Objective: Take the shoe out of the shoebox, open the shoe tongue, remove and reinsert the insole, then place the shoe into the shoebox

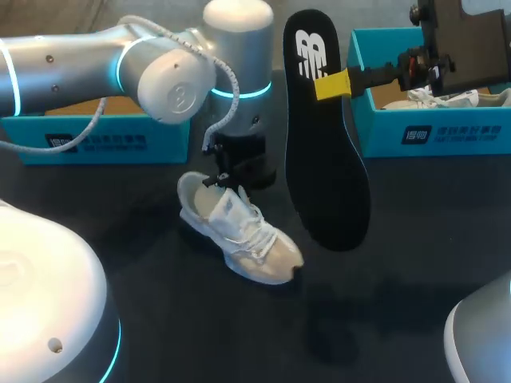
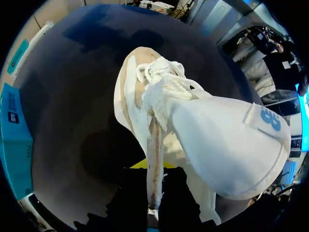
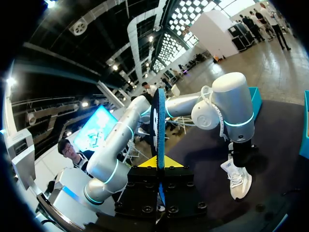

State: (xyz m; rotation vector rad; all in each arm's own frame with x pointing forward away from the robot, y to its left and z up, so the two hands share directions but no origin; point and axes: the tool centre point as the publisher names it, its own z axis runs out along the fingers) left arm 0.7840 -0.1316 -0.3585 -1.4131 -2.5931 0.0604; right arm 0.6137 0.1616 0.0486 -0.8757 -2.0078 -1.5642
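Right gripper [image 1: 333, 84] holds insole [image 1: 323, 167] aloft beside shoe [image 1: 239, 231] — left shoebox [image 1: 96, 140], right shoebox [image 1: 431, 132] behind.

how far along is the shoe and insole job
Done: the shoe sits out on the table, insole removed. In hand: the right hand holds the insole up in the air while the left hand grips the shoe. Left: reinsert the insole, return the shoe to the shoebox.

White logo [image 1: 311, 52] on insole [image 1: 326, 159], blue logo [image 2: 270, 118] on shoe tongue [image 2: 227, 145], unread white print [image 1: 94, 142] on shoeboxes [image 1: 160, 148].
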